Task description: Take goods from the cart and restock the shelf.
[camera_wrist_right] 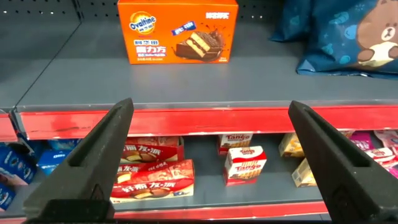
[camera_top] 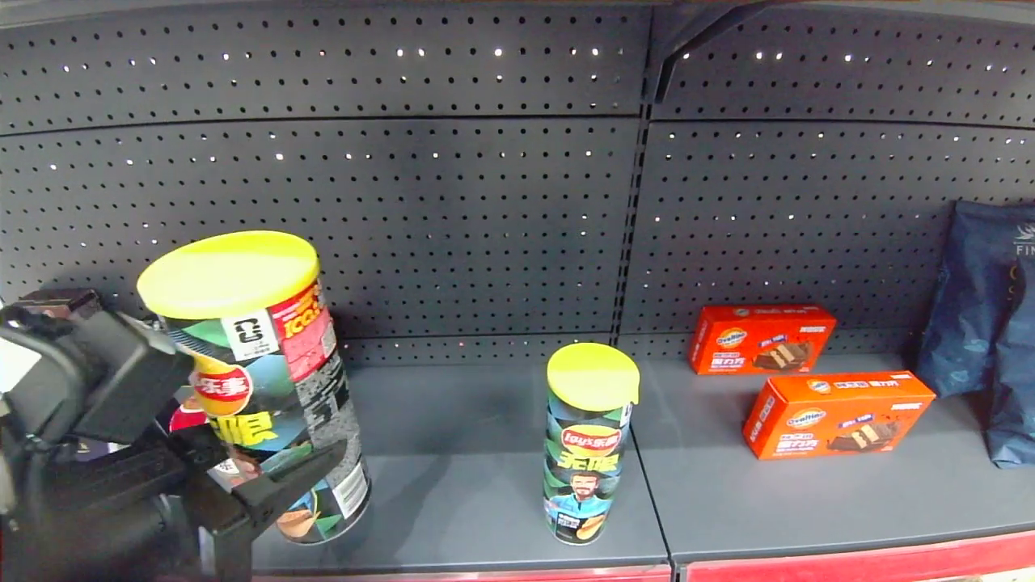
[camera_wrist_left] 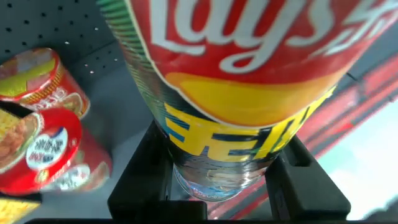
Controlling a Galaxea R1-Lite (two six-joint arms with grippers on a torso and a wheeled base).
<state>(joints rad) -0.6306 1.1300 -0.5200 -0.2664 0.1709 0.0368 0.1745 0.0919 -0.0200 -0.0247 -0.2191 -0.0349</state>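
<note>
Gripping: the left gripper point(camera_wrist_left: 221, 186) is clamped on the held can point(camera_top: 259, 364), with a black finger point(camera_wrist_left: 146, 183) pressed against each side of its lower body.
Held can: a chip tube with a yellow lid, close to upright, at the left end of the shelf point(camera_top: 477, 461) and near its front edge. I cannot tell whether its base rests on the board.
Right gripper point(camera_wrist_right: 210, 109): its jaws are spread wide apart and touch nothing. It sits in front of the red front strip point(camera_wrist_right: 205, 121) of the shelf, facing the near orange box point(camera_wrist_right: 178, 31).
Standing can point(camera_top: 590, 444): a tube of the same kind, upright on the shelf near the middle, well apart from the held can.
Orange boxes: two stand on their long sides on the right bay. The far orange box point(camera_top: 760, 338) is by the perforated back panel point(camera_top: 453, 210); the near one sits closer to the front, and the two do not touch.
Blue bags point(camera_top: 982, 315): at the far right end, just beside the boxes.
Red cups point(camera_wrist_left: 40, 134): blurred, lying beside the held can in the left wrist view.
Lower tier: snack boxes point(camera_wrist_right: 155, 177) stand under the red strip.
</note>
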